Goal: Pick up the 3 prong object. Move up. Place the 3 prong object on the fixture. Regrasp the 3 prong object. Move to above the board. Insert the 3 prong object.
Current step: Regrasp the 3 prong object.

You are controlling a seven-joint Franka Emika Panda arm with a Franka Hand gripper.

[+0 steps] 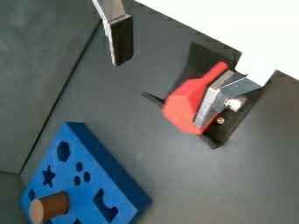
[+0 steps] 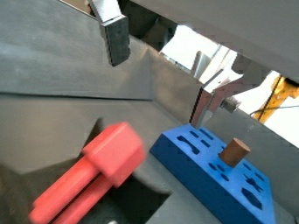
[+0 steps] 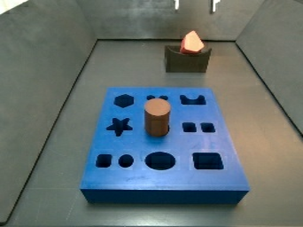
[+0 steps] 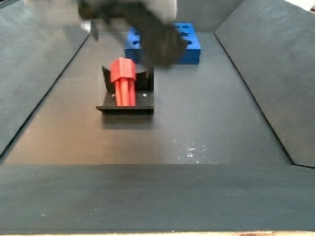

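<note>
The red-orange 3 prong object point(image 1: 184, 103) lies in the notch of the dark fixture point(image 1: 225, 131), free of the fingers. It shows in both side views point(image 3: 190, 41) point(image 4: 122, 77) on the fixture point(image 3: 187, 61) point(image 4: 125, 101), and close up in a wrist view point(image 2: 93, 168). My gripper point(image 1: 158, 94) is open and empty, above the object, with one silver finger point(image 1: 115, 37) well to one side and the other point(image 1: 212, 103) over the object. In a side view only its fingertips point(image 3: 180, 4) show at the top edge. In another it is a dark blur point(image 4: 129, 23).
The blue board point(image 3: 160, 168) with shaped holes lies in front of the fixture, also in the wrist views point(image 1: 87, 171) point(image 2: 216, 171) and behind it in a side view point(image 4: 172, 41). A brown cylinder point(image 3: 157, 118) stands in one hole. Grey walls point(image 3: 71, 80) surround the floor.
</note>
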